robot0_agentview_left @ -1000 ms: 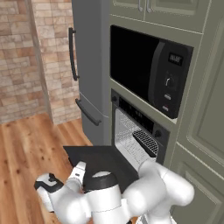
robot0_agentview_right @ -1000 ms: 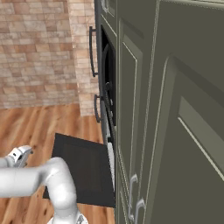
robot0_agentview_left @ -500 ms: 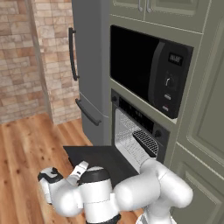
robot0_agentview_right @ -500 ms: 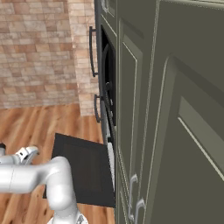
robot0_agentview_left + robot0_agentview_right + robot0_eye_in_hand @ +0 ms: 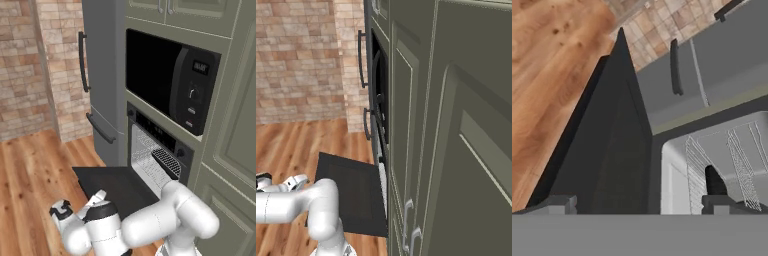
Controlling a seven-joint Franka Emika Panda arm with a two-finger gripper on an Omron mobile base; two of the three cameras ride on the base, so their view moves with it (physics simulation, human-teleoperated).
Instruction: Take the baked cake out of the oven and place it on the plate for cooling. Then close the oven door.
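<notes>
The black oven (image 5: 152,159) stands open under the microwave, and its pale inside with the wire rack (image 5: 732,150) shows. Its oven door (image 5: 114,186) lies dropped flat, a black panel (image 5: 351,192) over the wood floor, seen edge-on in the hand view (image 5: 612,150). My gripper (image 5: 61,211) hangs low in front of the door, to its left, and touches nothing. In the hand view the gripper (image 5: 637,202) is open, fingers wide apart, nothing between them. No cake can be seen on the rack from here. The plate is out of view.
A black microwave (image 5: 170,82) sits above the oven. The grey fridge (image 5: 102,75) with long handles stands left of it. Green cabinet fronts (image 5: 456,150) run along the right. My own elbow (image 5: 102,220) hangs before the door's front edge. Wood floor (image 5: 35,175) spreads to the left.
My elbow has swung lower and to the left in front of the door. The hand has moved right, toward the door. The oven door stays down.
</notes>
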